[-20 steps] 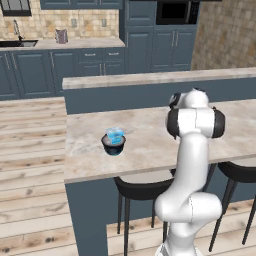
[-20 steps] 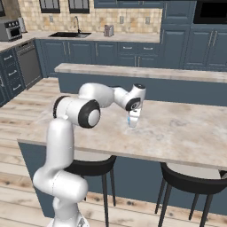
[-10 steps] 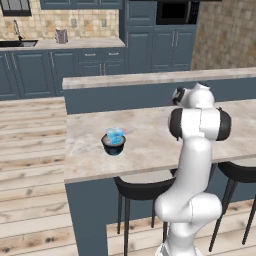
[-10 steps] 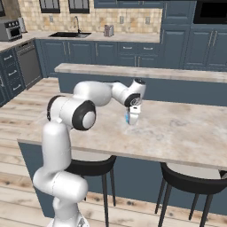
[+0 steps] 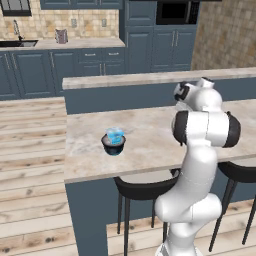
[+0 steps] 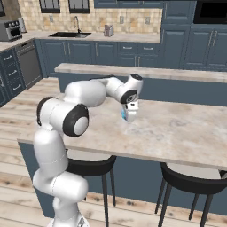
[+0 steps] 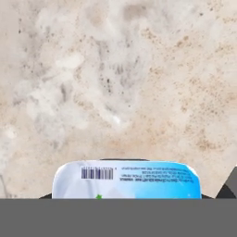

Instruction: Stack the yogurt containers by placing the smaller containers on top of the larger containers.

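Hovering cup (image 6: 126, 115) (in end effector (image 6: 130, 116)) over mid-counter (image 6: 186, 133), edges distant.

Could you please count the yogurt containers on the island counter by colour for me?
Dark tub: 1
Light-blue cups: 2, one sitting on the tub, one apart from it
Total: 3

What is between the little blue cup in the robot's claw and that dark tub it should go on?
Nothing visible on the bare marble counter between them. The gripper holds the small blue cup just above the counter. But the dark tub already carries another blue cup, so its top is taken.
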Motion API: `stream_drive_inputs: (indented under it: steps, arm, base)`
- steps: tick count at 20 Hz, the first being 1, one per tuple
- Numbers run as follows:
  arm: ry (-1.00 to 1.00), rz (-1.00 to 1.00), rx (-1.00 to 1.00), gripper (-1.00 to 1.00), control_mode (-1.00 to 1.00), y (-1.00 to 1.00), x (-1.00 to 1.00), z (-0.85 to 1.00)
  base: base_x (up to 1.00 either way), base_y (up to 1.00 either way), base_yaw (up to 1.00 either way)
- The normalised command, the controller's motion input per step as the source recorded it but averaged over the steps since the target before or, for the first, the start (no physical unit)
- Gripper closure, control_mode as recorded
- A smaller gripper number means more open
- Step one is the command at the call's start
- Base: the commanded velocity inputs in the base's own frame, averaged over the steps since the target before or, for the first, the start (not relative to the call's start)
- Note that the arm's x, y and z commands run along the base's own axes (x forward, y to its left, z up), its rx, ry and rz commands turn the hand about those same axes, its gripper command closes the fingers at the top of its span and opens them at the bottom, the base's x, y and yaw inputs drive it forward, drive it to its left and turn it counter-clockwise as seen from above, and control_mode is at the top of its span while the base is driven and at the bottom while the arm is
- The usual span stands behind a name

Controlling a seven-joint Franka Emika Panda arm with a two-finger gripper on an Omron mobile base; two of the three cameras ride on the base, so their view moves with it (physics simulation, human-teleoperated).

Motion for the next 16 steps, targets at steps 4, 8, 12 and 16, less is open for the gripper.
stream_drive_inputs:
  steps: [4, 8, 12, 16]
  arm:
    - [-0.13, 0.1, 0.0, 1.0, -1.0, 0.23, -0.29, 0.34]
    - [-0.1, 0.1, -0.01, 1.0, -1.0, 0.27, -0.24, 0.36]
    - [-0.05, 0.1, -0.05, 1.0, -1.0, 0.28, -0.22, 0.34]
    - [0.0, 0.14, -0.08, 1.0, -1.0, 0.3, -0.2, 0.34]
  base:
    - [0.0, 0.0, 0.0]
    - [0.0, 0.0, 0.0]
    - [0.0, 0.0, 0.0]
    - [0.0, 0.0, 0.0]
